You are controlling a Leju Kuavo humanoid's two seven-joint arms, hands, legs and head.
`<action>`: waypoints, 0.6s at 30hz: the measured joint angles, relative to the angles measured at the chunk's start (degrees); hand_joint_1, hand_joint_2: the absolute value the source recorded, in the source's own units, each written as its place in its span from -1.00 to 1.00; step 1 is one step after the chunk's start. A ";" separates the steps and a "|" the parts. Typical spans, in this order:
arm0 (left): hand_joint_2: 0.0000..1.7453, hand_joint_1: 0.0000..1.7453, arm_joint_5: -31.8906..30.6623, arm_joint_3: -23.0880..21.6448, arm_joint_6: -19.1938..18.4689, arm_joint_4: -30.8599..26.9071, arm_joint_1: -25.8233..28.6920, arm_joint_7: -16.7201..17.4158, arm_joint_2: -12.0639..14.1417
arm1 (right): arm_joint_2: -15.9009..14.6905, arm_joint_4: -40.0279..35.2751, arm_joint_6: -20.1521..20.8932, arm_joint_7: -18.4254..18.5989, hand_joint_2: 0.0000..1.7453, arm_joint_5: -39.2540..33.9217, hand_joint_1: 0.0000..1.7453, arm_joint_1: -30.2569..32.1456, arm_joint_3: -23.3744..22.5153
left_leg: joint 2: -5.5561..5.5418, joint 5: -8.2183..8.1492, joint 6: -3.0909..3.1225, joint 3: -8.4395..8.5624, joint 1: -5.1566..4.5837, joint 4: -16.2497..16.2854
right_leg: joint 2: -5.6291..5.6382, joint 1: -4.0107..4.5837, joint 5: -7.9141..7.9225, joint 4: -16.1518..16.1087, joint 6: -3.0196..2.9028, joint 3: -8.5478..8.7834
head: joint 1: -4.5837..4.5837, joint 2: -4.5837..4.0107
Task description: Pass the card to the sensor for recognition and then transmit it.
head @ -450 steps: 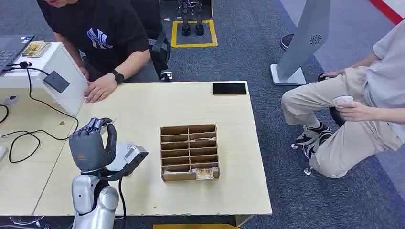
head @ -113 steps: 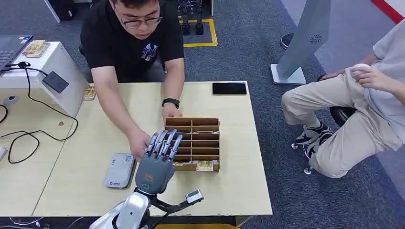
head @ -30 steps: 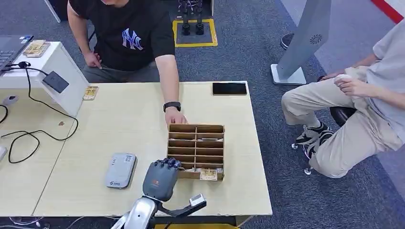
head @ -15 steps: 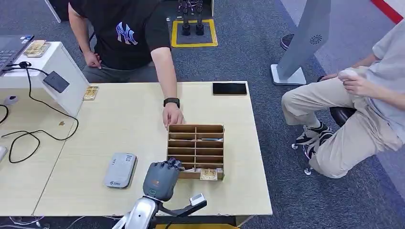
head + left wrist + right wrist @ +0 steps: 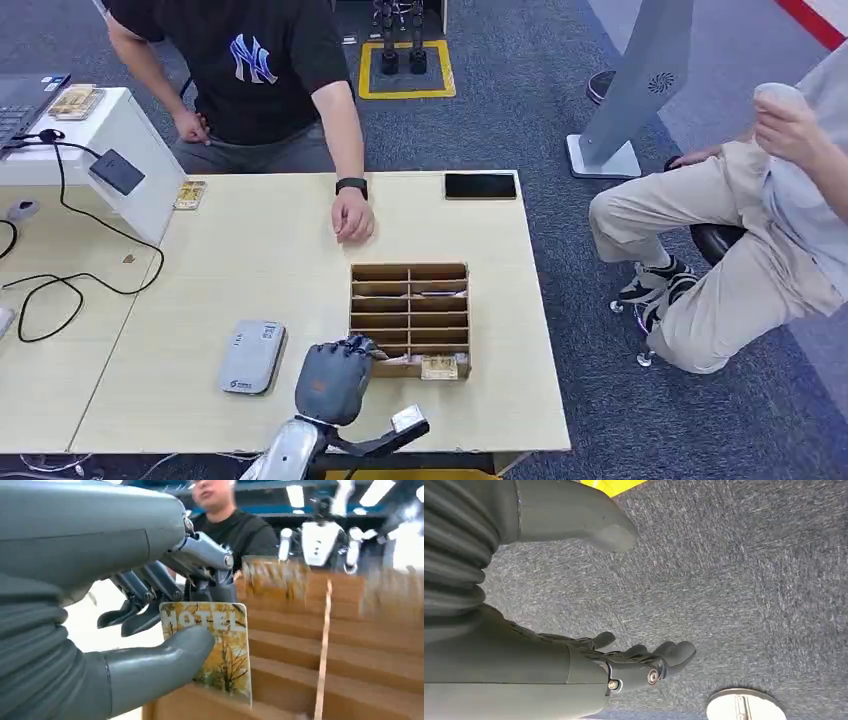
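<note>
A card (image 5: pixel 220 650) printed with "HOTEL" and a yellow tree picture is pinched between the thumb and the darker fingers (image 5: pixel 145 617) of the left hand (image 5: pixel 335 375). The card is held at the front left corner of a cardboard divider box (image 5: pixel 410 272), just above its nearest compartment. A second card (image 5: pixel 439 368) is seen in the front right compartment. The box is placed on the desk (image 5: pixel 290 250). A grey sensor unit (image 5: pixel 250 356) is located on the desk just left of the left hand. A person's hand (image 5: pixel 353 217) is rested on the desk beyond the box. The right hand (image 5: pixel 624 665) is hung over grey carpet, fingers loosely spread, with nothing held.
</note>
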 joint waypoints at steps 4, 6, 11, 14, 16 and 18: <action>1.00 1.00 15.50 3.86 2.94 -3.89 0.89 -7.98 -1.68 | 0.00 0.11 -0.77 -0.31 1.00 -0.92 -1.00 -0.01 -0.02 | 0.00 0.00 0.00 0.00 0.00 0.00 | 0.00 0.00 0.00 0.00 0.00 -0.01 | 0.00 0.00; 1.00 1.00 22.80 5.77 2.24 -6.74 0.84 -11.04 -2.49 | 0.13 0.09 -1.29 -0.40 1.00 -1.27 -1.00 0.00 -0.11 | 0.00 0.00 0.00 0.00 0.00 0.00 | 0.00 0.00 0.00 0.00 0.00 -0.02 | -0.02 0.00; 1.00 1.00 32.60 9.77 -1.43 -13.62 -1.22 -14.46 -3.58 | 0.63 0.09 -2.30 -1.29 1.00 -1.86 -1.00 -0.07 -0.37 | 0.00 0.02 -0.01 0.01 0.00 0.00 | 0.00 0.00 0.01 0.00 0.00 -0.02 | -0.02 -0.02; 1.00 1.00 35.82 11.15 -1.73 -15.28 -3.60 -16.15 -3.54 | 0.63 0.09 -2.38 -1.99 1.00 -2.06 -1.00 -0.20 -0.44 | 0.00 0.03 0.00 0.01 0.00 0.00 | 0.00 0.00 0.01 0.00 0.00 0.00 | 0.00 0.00; 1.00 1.00 38.44 12.08 -1.80 -15.34 -5.30 -17.17 -3.45 | 0.63 0.09 -2.54 -2.28 1.00 -2.12 -1.00 -0.36 -0.46 | 0.00 0.05 0.00 0.01 0.00 0.00 | 0.00 0.00 0.03 0.00 0.01 0.00 | 0.00 0.00; 1.00 1.00 41.90 13.11 -2.63 -15.32 -8.04 -17.24 -3.45 | 0.63 0.11 -2.67 -2.28 1.00 -2.12 -1.00 -0.75 -0.46 | -0.02 0.07 -0.01 -0.01 0.00 0.01 | -0.01 0.00 0.05 0.00 0.01 0.00 | 0.00 0.00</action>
